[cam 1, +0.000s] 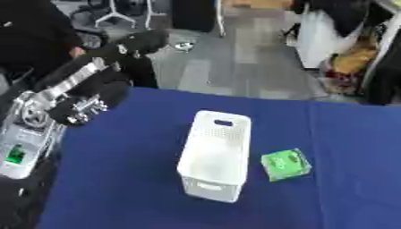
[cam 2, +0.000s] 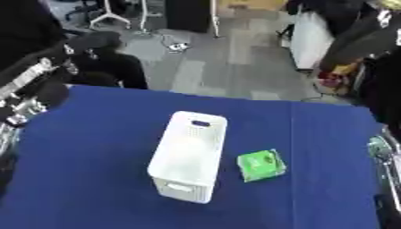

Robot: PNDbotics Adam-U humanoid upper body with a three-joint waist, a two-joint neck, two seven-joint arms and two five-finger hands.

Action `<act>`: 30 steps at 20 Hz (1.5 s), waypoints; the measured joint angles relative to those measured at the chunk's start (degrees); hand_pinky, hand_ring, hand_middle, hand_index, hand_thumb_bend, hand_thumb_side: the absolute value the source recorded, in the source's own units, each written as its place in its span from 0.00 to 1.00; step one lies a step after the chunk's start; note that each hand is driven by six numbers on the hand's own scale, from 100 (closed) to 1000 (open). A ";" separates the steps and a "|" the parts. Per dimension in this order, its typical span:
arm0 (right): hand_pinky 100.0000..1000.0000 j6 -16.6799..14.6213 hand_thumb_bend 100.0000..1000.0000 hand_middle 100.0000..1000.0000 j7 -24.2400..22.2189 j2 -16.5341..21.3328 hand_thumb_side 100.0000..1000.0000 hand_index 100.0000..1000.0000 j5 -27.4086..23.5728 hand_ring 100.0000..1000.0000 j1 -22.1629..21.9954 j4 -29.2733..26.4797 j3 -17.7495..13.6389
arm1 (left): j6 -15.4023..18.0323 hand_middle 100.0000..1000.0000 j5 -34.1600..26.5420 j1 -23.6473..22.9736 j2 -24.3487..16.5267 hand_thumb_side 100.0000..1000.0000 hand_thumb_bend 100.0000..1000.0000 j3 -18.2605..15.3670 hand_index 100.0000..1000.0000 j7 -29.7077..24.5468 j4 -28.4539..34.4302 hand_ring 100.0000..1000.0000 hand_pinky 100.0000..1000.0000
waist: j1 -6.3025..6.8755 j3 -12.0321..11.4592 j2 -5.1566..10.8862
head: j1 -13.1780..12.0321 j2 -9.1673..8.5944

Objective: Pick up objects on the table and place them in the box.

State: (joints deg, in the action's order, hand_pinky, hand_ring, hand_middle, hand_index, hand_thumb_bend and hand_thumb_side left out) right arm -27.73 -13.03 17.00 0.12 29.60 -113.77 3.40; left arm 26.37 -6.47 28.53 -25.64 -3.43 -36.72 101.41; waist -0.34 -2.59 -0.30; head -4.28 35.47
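A white perforated box (cam 1: 215,154) with handle slots stands in the middle of the blue table (cam 1: 125,179), and no contents can be made out inside it. A green square packet (cam 1: 285,164) lies flat on the cloth just right of the box. My left arm (cam 1: 74,96) rises from the left edge, lifted above the table's far left corner. Its black hand (cam 1: 144,41) hangs out past the far edge, well away from both box and packet. At the right edge a silver part of my right arm (cam 2: 381,152) shows; its black hand is at the upper right.
Grey floor lies beyond the table's far edge, with chair legs (cam 1: 114,17), bags and dark clothing (cam 1: 352,53) at the back right. A person in black (cam 1: 31,36) sits at the far left. Bare blue cloth surrounds the box.
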 measured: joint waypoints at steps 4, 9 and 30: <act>0.27 0.28 0.55 0.41 0.14 0.00 1.00 0.58 0.00 0.37 0.00 0.00 0.00 | -0.05 1.00 0.00 0.00 0.00 0.88 0.00 0.00 1.00 -0.05 0.00 1.00 1.00 | 0.00 0.00 0.00 | 0.00 0.00; 0.30 0.61 0.54 0.50 -0.21 0.00 1.00 0.62 -0.06 0.41 0.00 0.00 0.01 | -0.13 1.00 0.00 0.00 0.00 0.88 0.00 0.00 1.00 -0.13 0.00 1.00 1.00 | 0.00 -0.01 0.00 | 0.00 0.03; 0.43 3.40 0.50 0.64 -6.17 12.97 1.00 0.82 17.01 0.53 -0.31 3.11 1.33 | -0.30 1.00 -0.50 -0.58 -0.59 0.87 0.00 -0.34 1.00 -0.30 -0.44 1.00 0.99 | -0.53 -0.35 0.00 | 1.59 -7.10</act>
State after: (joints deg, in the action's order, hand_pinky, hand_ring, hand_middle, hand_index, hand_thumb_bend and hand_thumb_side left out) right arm -24.33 -19.19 29.97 17.12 29.28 -110.65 4.74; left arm 26.07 -6.97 27.95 -26.23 -3.77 -37.03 100.98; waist -0.87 -2.94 -0.30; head -2.70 28.37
